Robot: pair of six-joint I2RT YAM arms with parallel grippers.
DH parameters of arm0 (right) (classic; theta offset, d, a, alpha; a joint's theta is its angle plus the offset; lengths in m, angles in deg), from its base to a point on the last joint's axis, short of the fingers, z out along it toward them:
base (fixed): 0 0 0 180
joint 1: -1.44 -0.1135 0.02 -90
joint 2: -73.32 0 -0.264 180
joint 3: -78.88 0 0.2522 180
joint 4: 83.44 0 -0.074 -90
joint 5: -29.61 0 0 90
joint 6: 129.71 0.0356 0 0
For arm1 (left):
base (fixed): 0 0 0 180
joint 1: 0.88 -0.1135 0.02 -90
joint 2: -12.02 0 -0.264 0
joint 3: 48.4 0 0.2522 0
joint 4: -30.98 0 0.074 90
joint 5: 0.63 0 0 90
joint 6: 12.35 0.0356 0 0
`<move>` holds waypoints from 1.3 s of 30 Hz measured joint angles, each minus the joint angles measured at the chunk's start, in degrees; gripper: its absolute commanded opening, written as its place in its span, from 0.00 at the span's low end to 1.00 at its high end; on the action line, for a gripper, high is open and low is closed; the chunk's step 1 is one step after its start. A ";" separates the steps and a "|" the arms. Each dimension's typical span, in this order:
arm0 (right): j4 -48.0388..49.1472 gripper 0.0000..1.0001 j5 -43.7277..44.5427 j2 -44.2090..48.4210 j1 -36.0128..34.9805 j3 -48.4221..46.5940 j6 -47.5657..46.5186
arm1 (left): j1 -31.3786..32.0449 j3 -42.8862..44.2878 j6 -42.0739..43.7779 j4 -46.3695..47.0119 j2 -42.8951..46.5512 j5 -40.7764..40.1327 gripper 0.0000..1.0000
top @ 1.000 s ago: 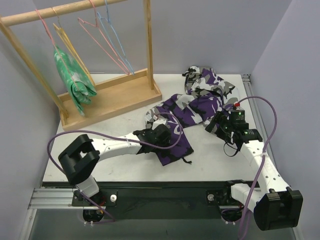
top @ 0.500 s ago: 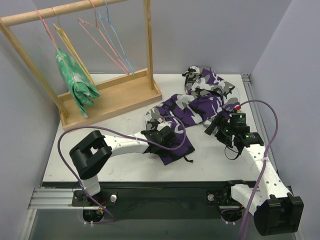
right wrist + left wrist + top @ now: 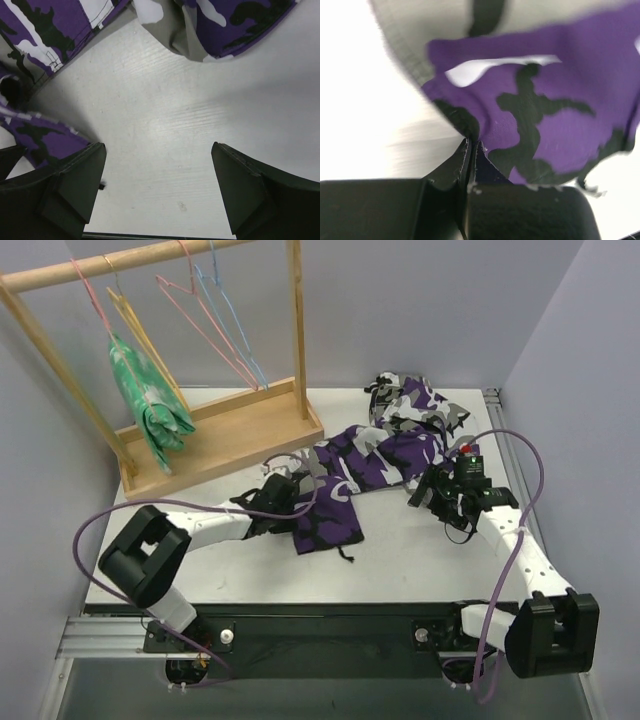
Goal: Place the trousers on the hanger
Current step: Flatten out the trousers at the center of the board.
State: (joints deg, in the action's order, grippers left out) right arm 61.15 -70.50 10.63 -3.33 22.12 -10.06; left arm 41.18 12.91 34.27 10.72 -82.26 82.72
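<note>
We are clamping the purple, black, white and grey camouflage cloth trousers (image 3: pixel 385 455), sprawling just ahead of our left gripper (image 3: pixel 471 150), by a thin hem edge that is risking slipping free. Our right gripper (image 3: pixel 156 155) is hovering spread beside them, the thin yellow wire hanger (image 3: pixel 148 343) well beyond.

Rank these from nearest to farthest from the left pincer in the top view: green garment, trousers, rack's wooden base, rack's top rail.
1. trousers, pinched in the left pincer
2. wooden base, just behind it
3. green garment, hanging back left
4. top rail, far back
</note>
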 measured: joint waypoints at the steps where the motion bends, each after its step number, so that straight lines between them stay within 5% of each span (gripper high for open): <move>1: 0.11 0.91 0.20 -1.70 0.11 -1.05 -0.66 | -1.55 -1.46 0.02 -0.39 1.57 -0.22 0.00; 15: 9.60 0.92 1.46 -18.71 0.96 -9.70 -10.32 | -30.49 -7.23 7.15 -14.53 22.64 0.11 0.00; 23: 12.02 0.92 1.86 -29.59 1.79 -11.54 -13.07 | -36.74 -7.04 13.97 -19.63 23.87 2.75 0.00; 25: 12.02 0.84 1.53 -31.17 1.81 -11.82 -13.29 | -38.25 -6.91 15.37 -20.61 24.28 3.19 0.00; 28: 11.54 0.44 -0.81 -33.81 1.81 -12.79 -13.60 | -40.92 -5.84 17.35 -22.32 24.98 3.80 0.00; 29: 11.28 0.22 -2.19 -34.73 1.81 -13.29 -13.84 | -41.77 -5.09 18.03 -22.88 25.00 3.93 0.00; 31: 10.91 0.06 -5.95 -36.04 1.86 -13.81 -14.01 | -43.85 -3.61 19.17 -23.52 25.07 4.13 0.00; 39: 8.04 0.00 -17.84 -31.82 -6.73 -14.58 -10.99 | -49.77 1.49 22.95 -25.90 26.03 4.02 0.00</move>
State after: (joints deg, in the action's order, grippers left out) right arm 69.20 -88.34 -21.20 -10.06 7.54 -21.05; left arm -8.59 14.39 57.22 -15.18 -56.23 86.74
